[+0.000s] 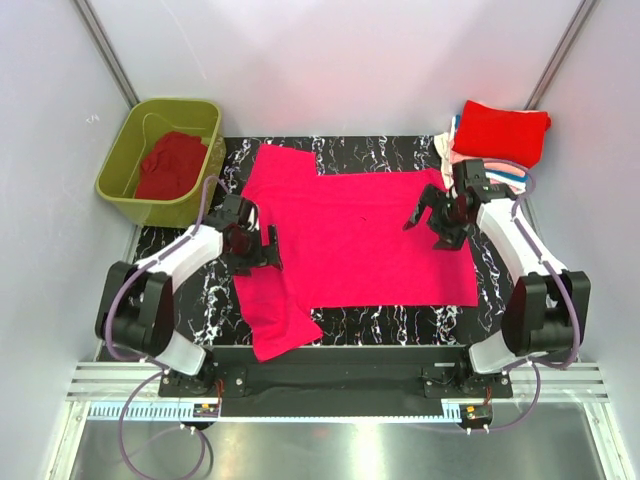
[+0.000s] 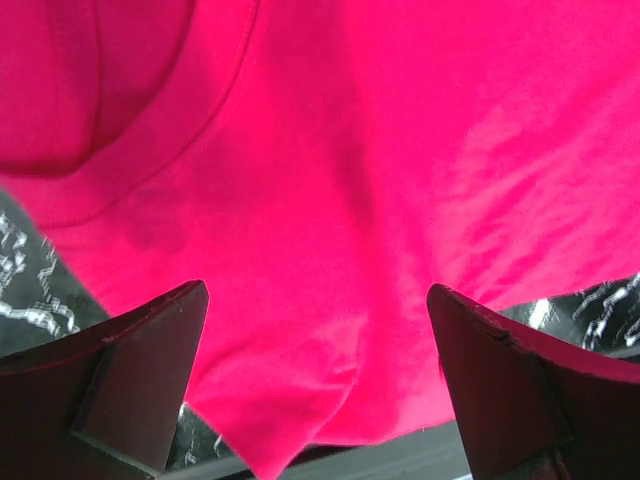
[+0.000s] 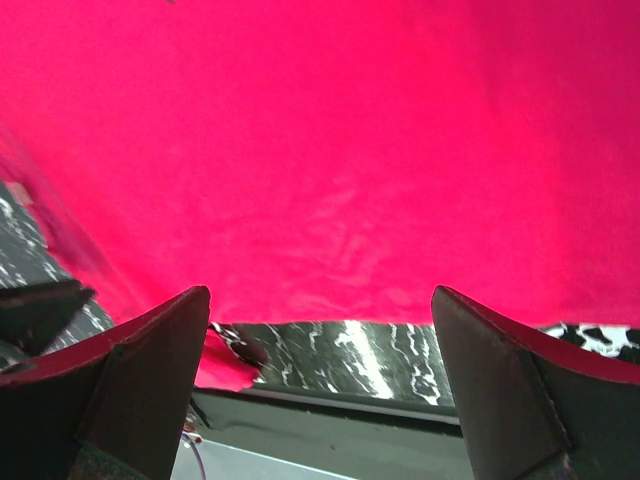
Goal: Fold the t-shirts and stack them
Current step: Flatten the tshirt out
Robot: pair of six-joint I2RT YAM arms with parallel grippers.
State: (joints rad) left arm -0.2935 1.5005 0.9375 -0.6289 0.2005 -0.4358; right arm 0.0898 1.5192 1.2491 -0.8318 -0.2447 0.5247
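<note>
Left end effector [image 1: 263, 247], right end effector [image 1: 425, 222] — spread wide, empty, over magenta t-shirt [image 1: 350, 245]

I work in a robot lab booth: plain white walls [image 1: 330, 60] rise beyond my left gripper [image 1: 262, 247] and right gripper [image 1: 428, 225], metal posts [image 1: 105, 50] stand in the far corners, and behind both grippers I am bolted to a metal rail [image 1: 585, 382], cables [image 1: 118, 290] trailing

The top camera is looking down from above and behind the arm bases [image 1: 195, 372] onto the desk [image 1: 400, 320]. Each wrist camera is peering closely past its own fingers [image 2: 130, 380] at the magenta t-shirt [image 1: 370, 235], which all three are sharing.
</note>
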